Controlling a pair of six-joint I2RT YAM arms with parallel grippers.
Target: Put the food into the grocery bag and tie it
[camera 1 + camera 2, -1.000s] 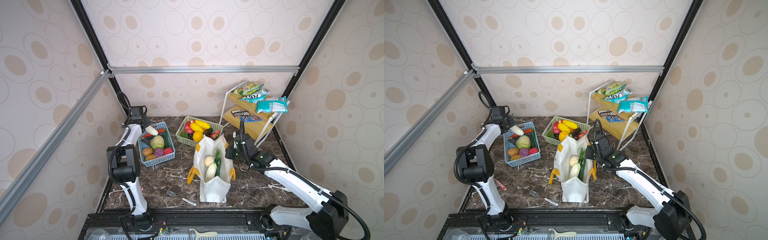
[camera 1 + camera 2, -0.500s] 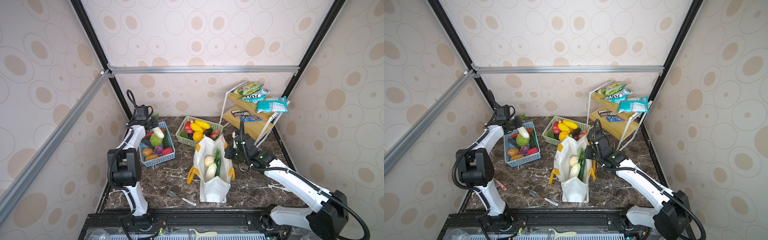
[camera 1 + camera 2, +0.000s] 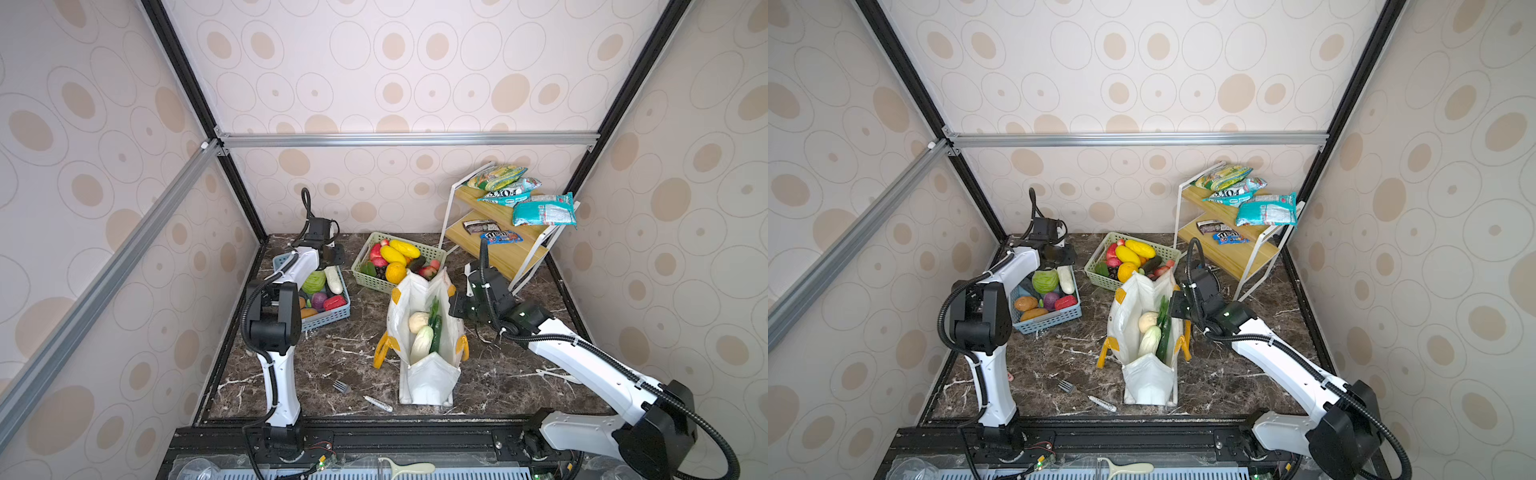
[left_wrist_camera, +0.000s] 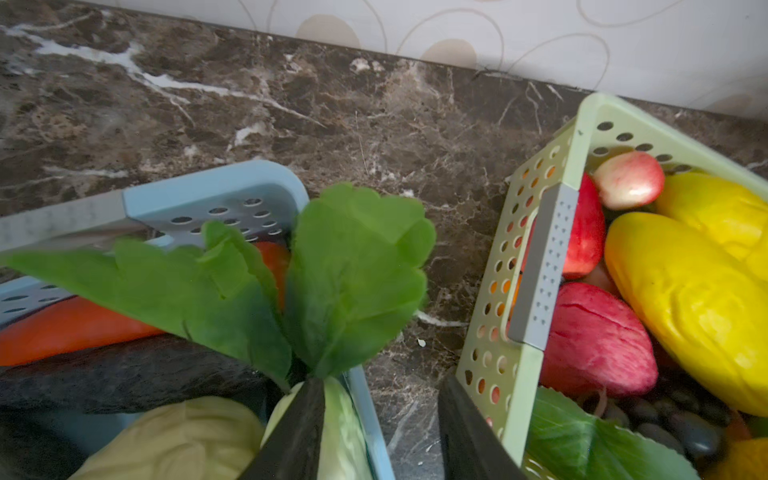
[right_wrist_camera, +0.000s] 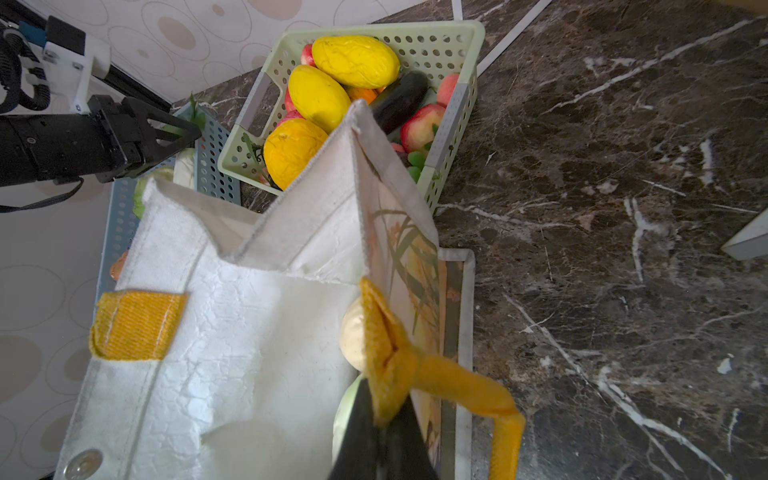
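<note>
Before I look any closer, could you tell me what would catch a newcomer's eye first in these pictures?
The white grocery bag stands open mid-table with produce inside, and the right gripper is shut on its yellow handle. Behind it, the green basket brims with bright yellow and red fruit; the left gripper hangs over the edge of the blue basket.

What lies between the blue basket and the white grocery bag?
Nothing: in both top views only bare marble tabletop separates the blue basket from the grocery bag. The green basket sits farther back.
</note>
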